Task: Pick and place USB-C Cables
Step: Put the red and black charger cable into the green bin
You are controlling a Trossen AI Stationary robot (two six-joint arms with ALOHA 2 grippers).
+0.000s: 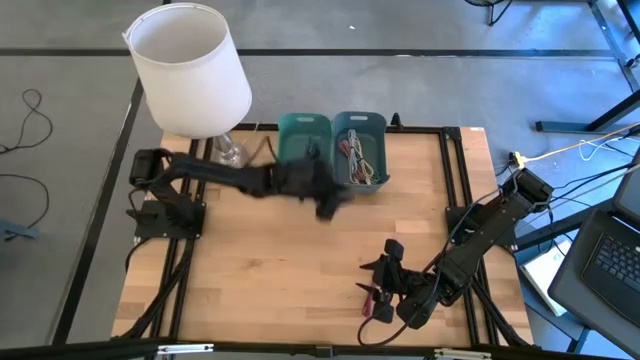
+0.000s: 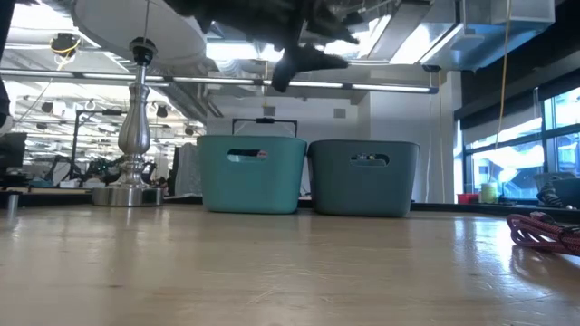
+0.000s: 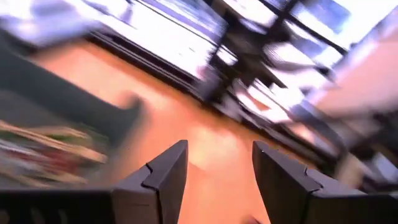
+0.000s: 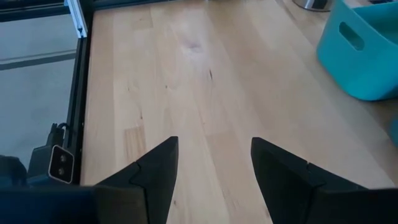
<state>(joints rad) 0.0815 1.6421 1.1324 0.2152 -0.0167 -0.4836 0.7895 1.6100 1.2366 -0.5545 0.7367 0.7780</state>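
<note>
Several coloured USB-C cable bundles lie in the right, darker teal bin; the left wrist view shows them as a blur. One magenta-red bundle lies on the table near its near edge, and the low view shows it too. My left gripper hovers open and empty above the table just in front of the bins. My right gripper is open and empty, close behind the magenta-red bundle and pointing toward the table's left.
A second, lighter teal bin stands left of the one with cables. A lamp with a white shade and a metal base stands at the far left corner. A laptop sits off the table's right. Bare wood spans the middle.
</note>
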